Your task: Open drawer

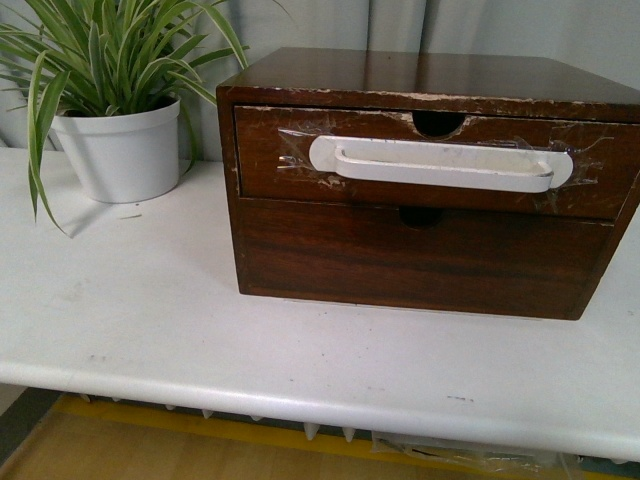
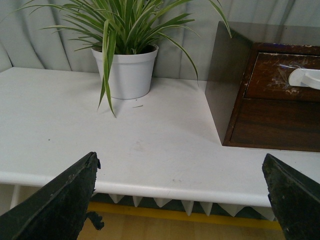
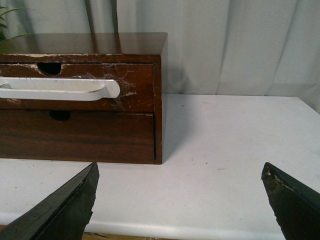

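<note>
Table (image 1: 150, 330): drawer (image 1: 430, 165) ahead of left end effector (image 2: 179, 165), right end effector (image 3: 180, 167) (gaping, seemingly empty).

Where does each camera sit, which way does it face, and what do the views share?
Front: on the robot's body, facing the drawer and table, plant at left; no arm shows.
Left wrist: on the left arm, looking past the open left gripper toward plant and drawer.
Right wrist: on the right arm, past the open right gripper toward the drawer's right end.
Shared: all show the white handle.
</note>
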`<state>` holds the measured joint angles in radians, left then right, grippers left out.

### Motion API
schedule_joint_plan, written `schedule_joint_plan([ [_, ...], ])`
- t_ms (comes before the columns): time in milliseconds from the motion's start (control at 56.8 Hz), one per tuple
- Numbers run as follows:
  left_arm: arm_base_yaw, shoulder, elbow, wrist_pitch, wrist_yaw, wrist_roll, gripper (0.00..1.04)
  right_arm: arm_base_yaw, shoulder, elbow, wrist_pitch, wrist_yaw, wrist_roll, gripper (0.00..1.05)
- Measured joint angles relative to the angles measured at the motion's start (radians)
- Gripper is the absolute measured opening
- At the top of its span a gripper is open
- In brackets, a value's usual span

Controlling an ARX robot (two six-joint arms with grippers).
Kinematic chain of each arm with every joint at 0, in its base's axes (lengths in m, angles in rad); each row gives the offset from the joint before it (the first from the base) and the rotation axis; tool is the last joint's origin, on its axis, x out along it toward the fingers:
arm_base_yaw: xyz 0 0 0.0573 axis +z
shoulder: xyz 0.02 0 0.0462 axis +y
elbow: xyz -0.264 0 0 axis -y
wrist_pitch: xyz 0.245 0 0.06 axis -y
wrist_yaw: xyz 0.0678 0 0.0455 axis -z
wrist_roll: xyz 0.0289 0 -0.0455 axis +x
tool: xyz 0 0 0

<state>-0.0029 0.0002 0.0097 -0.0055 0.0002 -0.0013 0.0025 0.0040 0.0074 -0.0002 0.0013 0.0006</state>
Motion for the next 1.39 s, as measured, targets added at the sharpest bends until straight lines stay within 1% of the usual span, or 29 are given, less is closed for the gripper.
schedule_joint_plan([
  [1110, -0.001, 0.003, 0.001, -0.004, -0.008, -0.005, 0.99, 0.0, 0.003, 0.001, -0.005, 0.0, 0.002, 0.96],
  [1128, -0.006, 0.009, 0.004, -0.014, -0.013, -0.008, 0.99, 0.0, 0.007, 0.003, -0.015, 0.0, 0.006, 0.96],
  [1181, -0.037, 0.077, 0.053, -0.139, -0.105, -0.074, 0.99, 0.003, 0.056, 0.041, -0.113, -0.012, 0.025, 0.96],
  [1233, -0.06, 0.132, 0.075, -0.178, -0.138, -0.093, 0.99, 0.005, 0.126, 0.077, -0.16, -0.027, 0.019, 0.96],
  [1286, -0.09, 0.188, 0.092, -0.175, -0.129, -0.097, 0.99, 0.002, 0.198, 0.099, -0.16, -0.057, 0.0, 0.96],
  [1392, -0.151, 0.337, 0.158, -0.114, -0.039, -0.043, 0.99, -0.011, 0.349, 0.167, -0.127, -0.122, -0.082, 0.96],
])
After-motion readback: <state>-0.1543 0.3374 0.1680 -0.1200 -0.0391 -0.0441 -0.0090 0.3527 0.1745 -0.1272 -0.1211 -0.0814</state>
